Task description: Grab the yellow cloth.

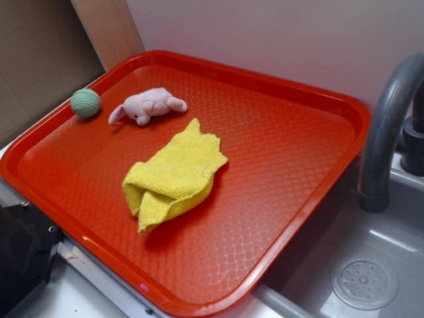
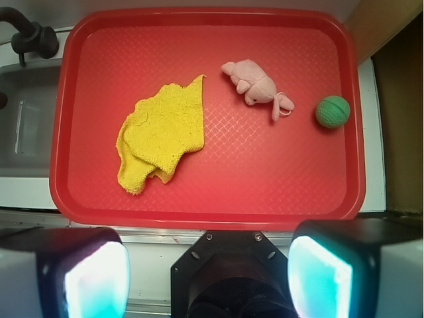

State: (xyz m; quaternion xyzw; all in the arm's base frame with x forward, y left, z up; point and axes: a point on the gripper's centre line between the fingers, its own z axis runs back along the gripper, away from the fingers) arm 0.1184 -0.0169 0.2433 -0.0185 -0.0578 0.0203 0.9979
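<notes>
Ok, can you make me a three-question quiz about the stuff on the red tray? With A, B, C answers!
1. Where is the ball?
A. in the sink
B. on the tray, next to the pink toy
C. on top of the cloth

2. What colour is the cloth?
A. yellow
B. blue
C. white

3. What is the claw doing?
A. squeezing the cloth
B. holding the toy
C. open, holding nothing

Answers:
1. B: the ball sits near the edge of the tray, beside the toy.
2. A: the crumpled cloth is bright yellow.
3. C: in the wrist view the claw's fingers stand apart, away from the tray, with nothing between them.
</notes>
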